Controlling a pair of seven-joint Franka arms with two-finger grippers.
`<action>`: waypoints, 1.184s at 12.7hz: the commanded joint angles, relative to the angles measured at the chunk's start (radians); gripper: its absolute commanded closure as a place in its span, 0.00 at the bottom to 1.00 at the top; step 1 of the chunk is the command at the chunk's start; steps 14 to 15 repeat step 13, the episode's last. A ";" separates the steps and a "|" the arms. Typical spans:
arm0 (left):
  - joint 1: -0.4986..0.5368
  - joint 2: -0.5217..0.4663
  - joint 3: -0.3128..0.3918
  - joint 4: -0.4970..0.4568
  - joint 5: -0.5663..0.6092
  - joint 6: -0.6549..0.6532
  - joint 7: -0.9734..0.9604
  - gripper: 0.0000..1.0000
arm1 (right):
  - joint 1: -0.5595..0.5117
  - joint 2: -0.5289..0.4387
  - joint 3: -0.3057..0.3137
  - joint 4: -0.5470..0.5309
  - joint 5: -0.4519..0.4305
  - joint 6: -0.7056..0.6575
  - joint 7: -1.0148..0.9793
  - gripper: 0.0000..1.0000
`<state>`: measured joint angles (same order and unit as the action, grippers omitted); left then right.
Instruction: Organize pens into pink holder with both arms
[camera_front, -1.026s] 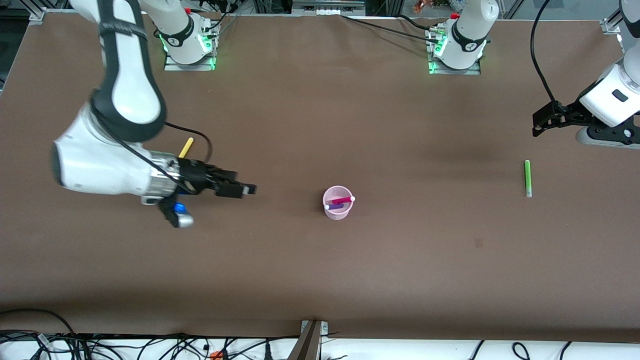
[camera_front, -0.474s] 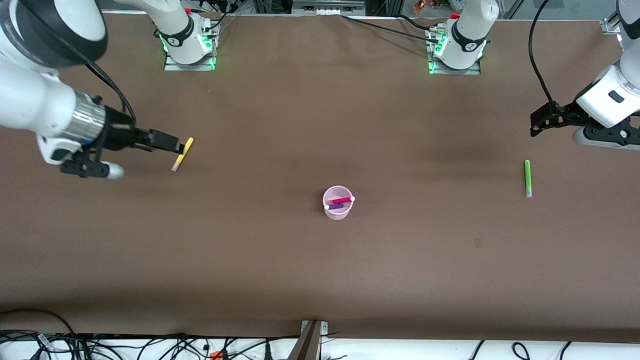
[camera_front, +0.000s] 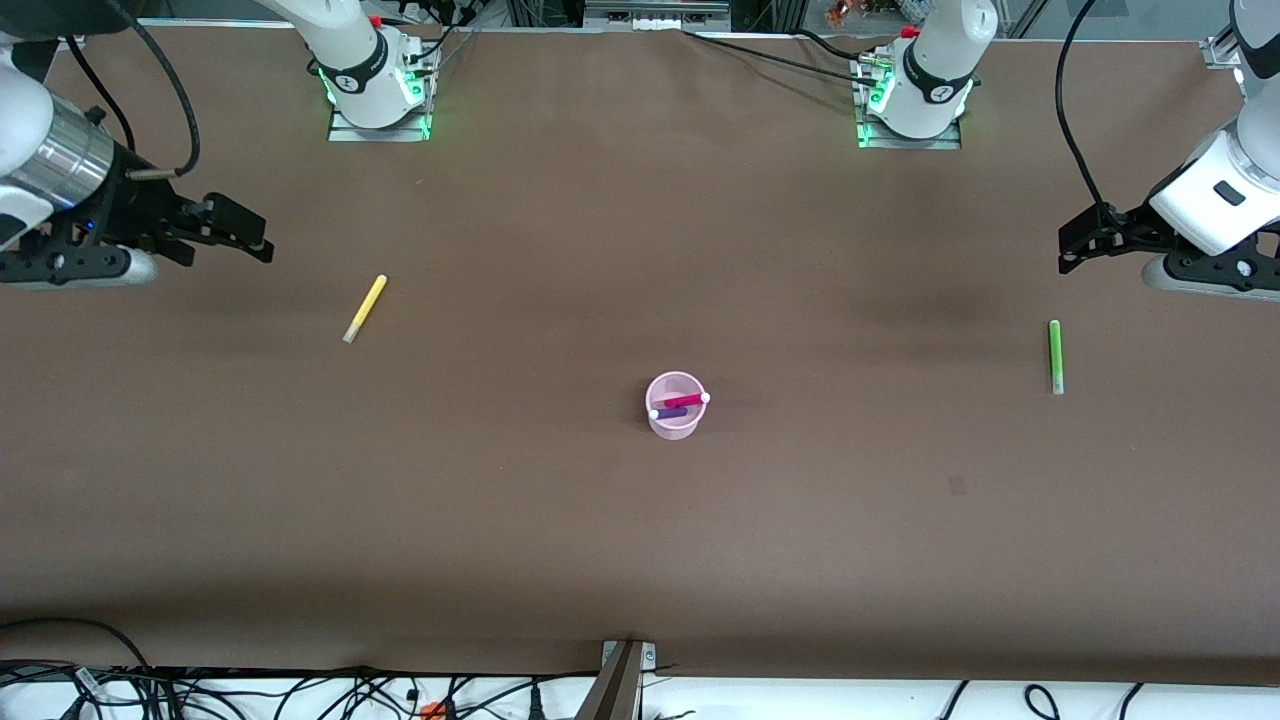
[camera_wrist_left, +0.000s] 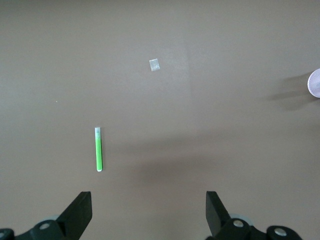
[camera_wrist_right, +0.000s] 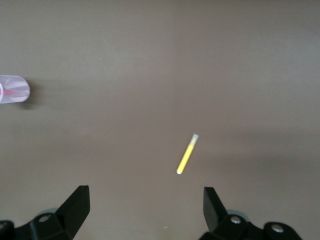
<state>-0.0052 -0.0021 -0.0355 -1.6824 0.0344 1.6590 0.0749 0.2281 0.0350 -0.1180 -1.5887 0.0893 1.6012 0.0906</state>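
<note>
While the right gripper (camera_front: 255, 240) hangs spread wide and empty over the right arm's end of the table, its next job looks like the yellow pen (camera_front: 365, 308) lying near it: straddle the barrel's middle crosswise. The left gripper (camera_front: 1072, 250), likewise released, hovers above the green pen (camera_front: 1054, 355). The pink cup (camera_front: 676, 405), mid-table, holds two pens.

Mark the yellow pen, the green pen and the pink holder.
yellow pen (camera_front: 364, 309): front view, middle of its barrel.
green pen (camera_front: 1054, 355): front view, middle of its barrel.
pink holder (camera_front: 676, 427): front view, outer wall nearest the camera.
</note>
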 joint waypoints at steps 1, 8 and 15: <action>-0.004 0.001 0.000 0.007 -0.017 0.005 0.006 0.00 | -0.147 -0.021 0.115 -0.016 -0.022 0.005 -0.089 0.00; -0.006 0.005 0.000 0.009 -0.017 0.004 0.006 0.00 | -0.190 -0.090 0.164 -0.030 -0.007 -0.049 -0.111 0.00; -0.007 0.005 0.000 0.009 -0.017 0.004 0.006 0.00 | -0.190 -0.093 0.164 -0.039 -0.006 -0.056 -0.115 0.00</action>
